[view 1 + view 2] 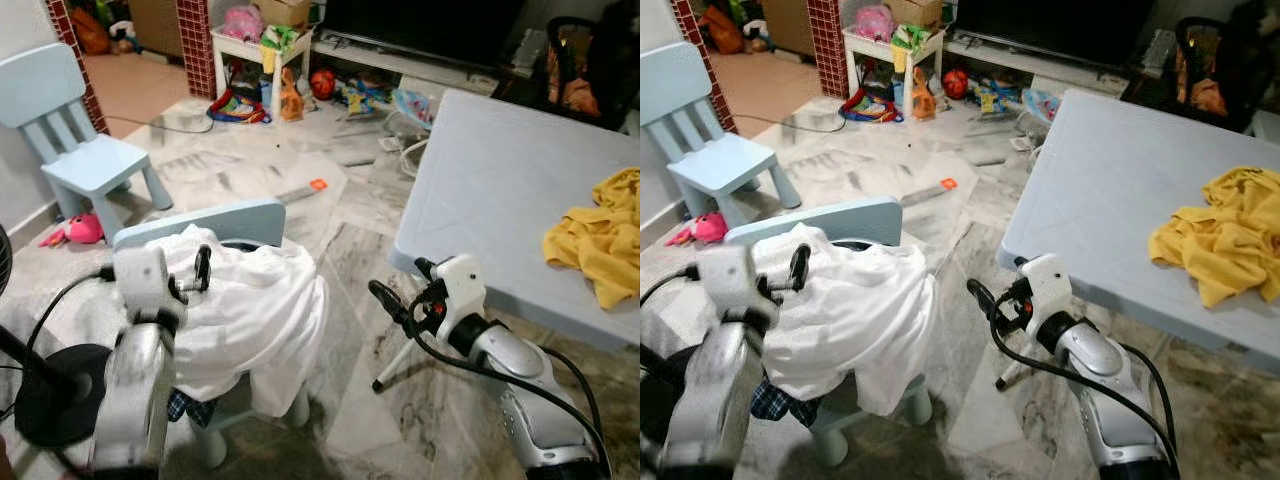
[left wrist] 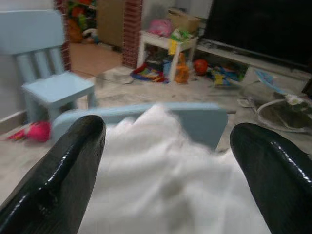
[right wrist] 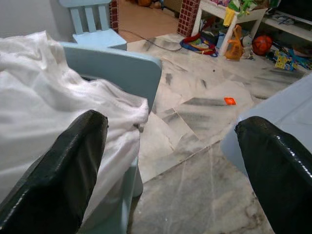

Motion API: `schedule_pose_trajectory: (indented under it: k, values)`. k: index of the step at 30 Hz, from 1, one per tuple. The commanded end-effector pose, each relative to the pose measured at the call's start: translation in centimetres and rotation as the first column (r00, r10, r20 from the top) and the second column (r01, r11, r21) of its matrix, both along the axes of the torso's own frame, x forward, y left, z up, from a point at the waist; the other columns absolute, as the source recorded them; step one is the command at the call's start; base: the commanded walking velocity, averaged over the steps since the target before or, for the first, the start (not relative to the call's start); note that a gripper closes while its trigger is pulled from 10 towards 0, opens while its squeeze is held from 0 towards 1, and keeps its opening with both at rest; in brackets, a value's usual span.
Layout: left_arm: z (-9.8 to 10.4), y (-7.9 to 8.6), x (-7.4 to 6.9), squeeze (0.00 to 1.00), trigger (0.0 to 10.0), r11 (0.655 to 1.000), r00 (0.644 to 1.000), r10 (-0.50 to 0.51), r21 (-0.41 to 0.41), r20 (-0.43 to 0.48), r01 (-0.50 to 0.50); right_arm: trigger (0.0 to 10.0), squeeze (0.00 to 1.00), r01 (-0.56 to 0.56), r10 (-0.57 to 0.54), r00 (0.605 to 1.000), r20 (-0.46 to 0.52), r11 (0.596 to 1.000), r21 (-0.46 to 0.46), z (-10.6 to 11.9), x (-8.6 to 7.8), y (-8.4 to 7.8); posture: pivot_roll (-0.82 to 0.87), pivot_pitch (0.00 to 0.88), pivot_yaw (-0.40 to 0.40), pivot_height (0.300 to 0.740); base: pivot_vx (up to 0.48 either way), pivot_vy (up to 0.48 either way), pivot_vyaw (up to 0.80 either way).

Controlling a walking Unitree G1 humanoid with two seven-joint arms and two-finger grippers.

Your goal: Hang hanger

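Supports noted: marble-patterned floor (image 1: 350,240), pale blue table (image 1: 500,190), small blue chair (image 1: 255,222) nearest the robot.

Table: a crumpled yellow garment (image 1: 600,240) lies at its right edge; its top is plain matte.

Near chair: a white garment (image 1: 250,310) is heaped over seat and backrest, with a patch of checked cloth (image 1: 770,398) showing beneath it at the seat's front edge.

Floor: a second blue chair (image 1: 85,140) stands at far left, a pink toy (image 1: 80,230) just beside its legs. A small orange object (image 1: 318,184) lies mid-floor. A black fan base (image 1: 50,390) sits at the near left. Scattered toys (image 1: 235,105) lie around a white side table (image 1: 255,50) at the far edge.
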State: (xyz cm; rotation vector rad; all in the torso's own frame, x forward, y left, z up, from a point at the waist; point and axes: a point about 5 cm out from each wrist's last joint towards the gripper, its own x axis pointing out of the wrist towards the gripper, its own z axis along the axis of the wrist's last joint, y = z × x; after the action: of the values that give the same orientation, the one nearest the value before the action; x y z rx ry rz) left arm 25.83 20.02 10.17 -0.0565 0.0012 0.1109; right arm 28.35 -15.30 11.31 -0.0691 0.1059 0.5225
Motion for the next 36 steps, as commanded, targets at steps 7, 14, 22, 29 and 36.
schedule_pose_trajectory:
  k: [7,14,22,29,36]
  values:
    - [0.1,-0.2,-4.4,0.00,10.0,0.999,1.000,-0.003,0.038,0.006,0.003,10.0,0.00,0.024,-0.026,1.000,0.013,0.990,0.138,0.8,1.4,1.5,0.06,0.000,-0.088,0.740,0.000,0.000,0.00]
    - [1.0,0.4,-3.9,0.00,10.0,0.999,0.999,-0.012,0.037,0.039,0.011,10.0,0.00,-0.005,-0.002,0.999,0.049,0.992,0.129,1.1,2.0,1.9,0.08,0.000,-0.078,0.740,0.112,0.000,0.00]
    - [1.2,0.7,-3.5,0.00,10.0,0.999,0.999,-0.012,0.031,0.040,0.010,10.0,0.00,-0.009,0.001,0.998,0.064,0.992,0.125,1.0,2.4,2.2,0.08,0.000,-0.079,0.740,0.319,0.000,0.39]
    - [1.0,0.4,-3.5,0.00,10.0,1.000,0.999,-0.014,0.022,0.033,0.014,10.0,0.00,-0.011,0.003,0.998,0.070,0.993,0.120,0.9,2.7,2.5,0.08,0.000,-0.082,0.740,0.369,0.000,0.00]
    - [0.8,0.2,-3.6,0.00,10.0,1.000,1.000,-0.016,0.011,0.027,0.016,10.0,0.00,-0.021,0.013,0.997,0.072,0.994,0.109,0.6,2.5,2.5,0.08,0.000,-0.085,0.740,0.377,0.000,0.00]
